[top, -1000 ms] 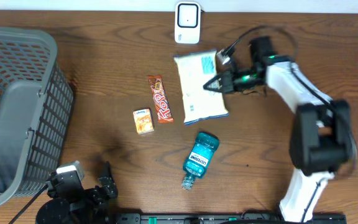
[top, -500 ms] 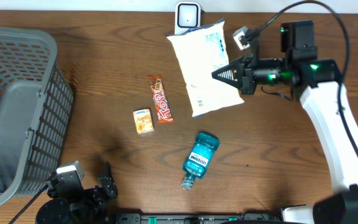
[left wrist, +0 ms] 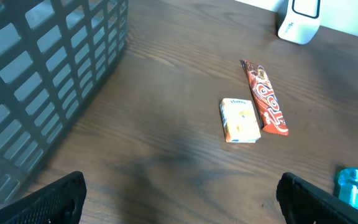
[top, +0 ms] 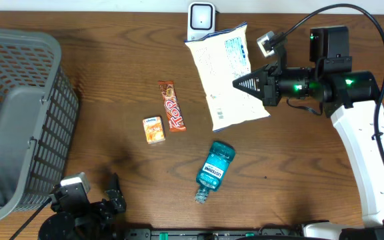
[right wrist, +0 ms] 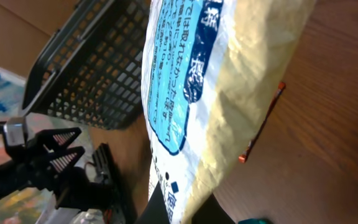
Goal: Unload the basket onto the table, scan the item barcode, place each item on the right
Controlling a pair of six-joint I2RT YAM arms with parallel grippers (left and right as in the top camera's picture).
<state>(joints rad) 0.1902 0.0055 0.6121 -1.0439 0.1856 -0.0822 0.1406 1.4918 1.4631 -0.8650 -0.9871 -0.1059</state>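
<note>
My right gripper [top: 243,85] is shut on the right edge of a white and blue snack bag [top: 224,73], holding it tilted above the table. The bag's top corner sits just right of the white barcode scanner [top: 201,20] at the table's back edge. In the right wrist view the bag [right wrist: 210,81] fills the middle, pinched at its lower end in my right gripper [right wrist: 182,210]. My left gripper [left wrist: 182,205] stands wide open well above bare wood at the front left, with nothing between its fingers [left wrist: 48,202].
A chocolate bar [top: 171,105], a small orange box [top: 154,129] and a blue mouthwash bottle [top: 214,168] lie on the table's middle. A grey basket [top: 19,113] fills the left side. My left arm's base [top: 79,207] sits at the front left.
The right arm lifted the snack bag off the table and carried it back and to the right, toward the scanner. The left arm stayed still.
</note>
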